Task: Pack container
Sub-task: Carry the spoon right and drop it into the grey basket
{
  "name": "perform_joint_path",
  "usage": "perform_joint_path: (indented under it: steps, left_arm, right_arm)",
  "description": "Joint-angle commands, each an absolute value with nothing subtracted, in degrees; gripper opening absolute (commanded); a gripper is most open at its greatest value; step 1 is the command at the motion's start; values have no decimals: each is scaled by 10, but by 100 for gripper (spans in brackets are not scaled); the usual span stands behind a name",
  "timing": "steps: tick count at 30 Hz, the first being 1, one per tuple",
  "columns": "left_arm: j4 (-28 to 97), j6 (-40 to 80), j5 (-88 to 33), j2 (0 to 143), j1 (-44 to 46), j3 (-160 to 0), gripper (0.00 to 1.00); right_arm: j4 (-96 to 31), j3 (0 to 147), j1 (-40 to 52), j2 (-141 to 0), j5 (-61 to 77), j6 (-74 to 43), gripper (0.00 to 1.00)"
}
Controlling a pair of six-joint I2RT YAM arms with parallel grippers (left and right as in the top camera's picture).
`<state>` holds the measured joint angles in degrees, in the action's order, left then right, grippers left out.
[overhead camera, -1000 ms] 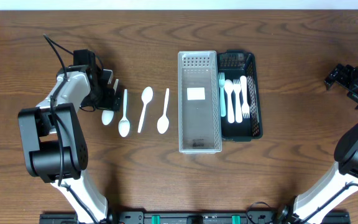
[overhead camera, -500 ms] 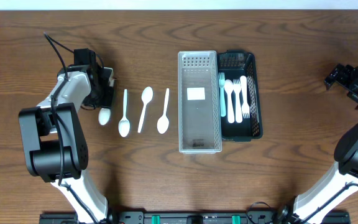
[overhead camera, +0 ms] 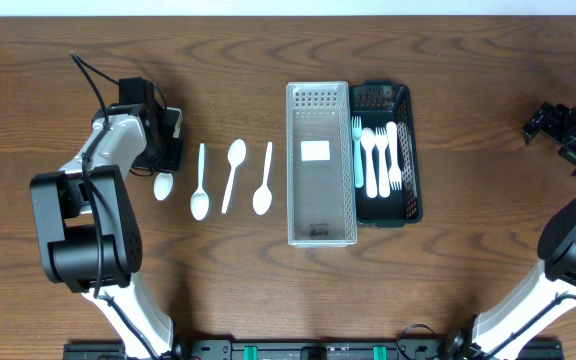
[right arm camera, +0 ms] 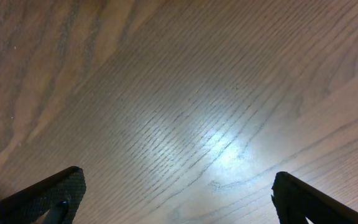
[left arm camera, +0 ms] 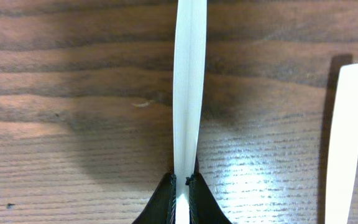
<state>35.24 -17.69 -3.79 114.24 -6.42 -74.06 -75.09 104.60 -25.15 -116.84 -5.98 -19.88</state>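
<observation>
A: Our left gripper (left arm camera: 183, 183) pinches the white spoon (left arm camera: 188, 93) by its handle near the left edge; the right gripper (right arm camera: 176, 198) hangs spread by the right edge.
B: Such a thin grip could let it swing, and we'd miss the clear container (overhead camera: 320, 190) at the worktop's middle.

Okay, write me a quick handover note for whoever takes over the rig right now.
Left gripper: fingers shut on the handle of a white spoon, at the table's left side.
Right gripper: open, holding nothing, over bare wood at the far right.
Done: forks lie in the black tray.
Left to do: the clear tray holds no cutlery; three more spoons lie on the table between the left arm and the trays.
</observation>
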Motion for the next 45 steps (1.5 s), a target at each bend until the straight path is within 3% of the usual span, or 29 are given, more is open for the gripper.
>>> perform_joint_path:
  steps: [1, 8, 18, 25, 31, 32, 33, 34, 35, 37, 40, 45]
  left_arm:
    - [351, -142, -30, 1119, -64, -772, 6]
    - [369, -78, -142, 1018, -35, -815, 6]
    - [370, 118, -278, 923, 115, -815, 6]
    - [372, 171, -280, 925, 228, -814, 6]
    - [372, 171, -278, 925, 271, -814, 6]
    - [372, 171, -278, 925, 272, -814, 12]
    - [372, 171, -278, 925, 272, -814, 24]
    - [372, 170, -278, 925, 272, -814, 42]
    - [371, 170, -278, 925, 271, -814, 50]
    - [371, 170, -277, 925, 270, -814, 55]
    - [365, 170, -274, 925, 270, -814, 78]
    - [320, 153, -274, 925, 263, -814, 95]
  right_arm:
    - [-750, 1045, -247, -1165, -62, -192, 99]
    - [-750, 1045, -247, -1165, -62, -192, 99]
    - [-750, 1045, -247, -1165, -62, -192, 99]
    - [-750, 1045, -247, -1165, -62, -192, 99]
    - [-750, 1045, -247, -1165, -62, -192, 99]
    - [-750, 1045, -247, -1165, -62, -192, 99]
    - [-749, 1045, -247, -1165, -62, -192, 99]
    - [-750, 1045, -247, -1165, -62, -192, 99]
    - [-750, 1045, -247, -1165, -62, -192, 99]
    - [-750, 1045, -247, -1165, -62, -192, 99]
    - [-750, 1045, -247, -1165, -62, -192, 99]
    - [-750, 1045, -247, -1165, -62, -192, 99]
